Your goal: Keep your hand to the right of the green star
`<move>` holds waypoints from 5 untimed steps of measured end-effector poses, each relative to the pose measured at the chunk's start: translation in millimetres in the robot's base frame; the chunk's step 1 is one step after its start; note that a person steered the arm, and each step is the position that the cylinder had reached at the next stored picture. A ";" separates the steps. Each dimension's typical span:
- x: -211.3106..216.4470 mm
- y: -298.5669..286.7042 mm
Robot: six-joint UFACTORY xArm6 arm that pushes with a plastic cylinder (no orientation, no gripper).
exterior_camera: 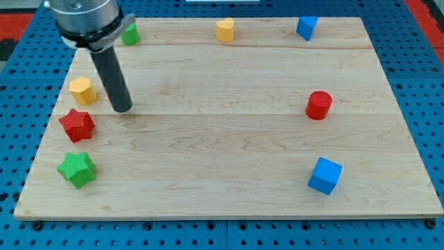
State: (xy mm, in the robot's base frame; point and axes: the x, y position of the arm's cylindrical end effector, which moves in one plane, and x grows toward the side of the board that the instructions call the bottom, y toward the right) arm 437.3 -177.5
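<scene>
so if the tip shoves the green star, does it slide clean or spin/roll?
The green star sits flat on the smooth wooden board, so it probably slides rather than rolls. Its points likely make it spin under an off-centre push. It looks small and rigid. My tip is above it, nearer the red star.

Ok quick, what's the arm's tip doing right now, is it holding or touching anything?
My tip: holds nothing, touches no block; right of the yellow block, above-right of the red star and green star.
</scene>
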 end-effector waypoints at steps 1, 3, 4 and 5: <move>3.1 0.5; 66.9 64.5; 95.0 58.6; 96.3 35.4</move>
State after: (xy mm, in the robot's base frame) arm 533.7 -142.1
